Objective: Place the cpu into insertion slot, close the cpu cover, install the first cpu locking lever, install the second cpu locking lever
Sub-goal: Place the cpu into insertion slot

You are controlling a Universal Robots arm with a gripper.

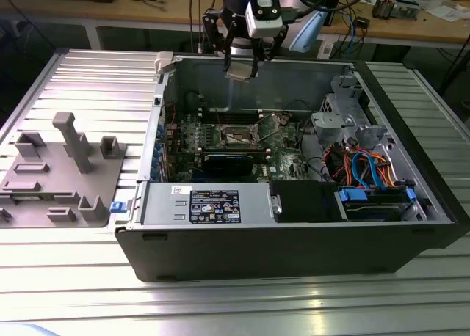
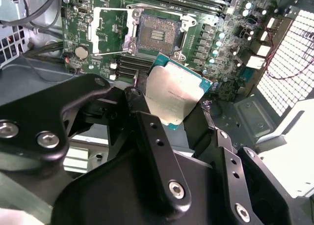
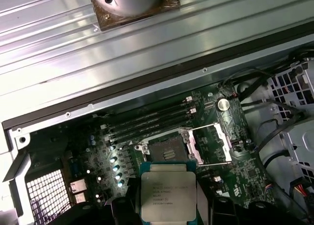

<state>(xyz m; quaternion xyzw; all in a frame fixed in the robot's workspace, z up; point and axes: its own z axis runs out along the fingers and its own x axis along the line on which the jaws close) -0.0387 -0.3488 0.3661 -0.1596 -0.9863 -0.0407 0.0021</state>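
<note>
End effector (image 1: 241, 63) clamped on the cpu (image 2: 176, 93), well above the open insertion slot (image 3: 165, 149), cpu cover (image 2: 110, 32) seemingly raised

Matte black gripper (image 2: 171, 102) linkages, round silver screws (image 2: 176, 188), white block (image 1: 263, 17) at wrist.

Print on the cpu (image 3: 168, 191) and the black sticker (image 1: 214, 206) cannot be read.
</note>
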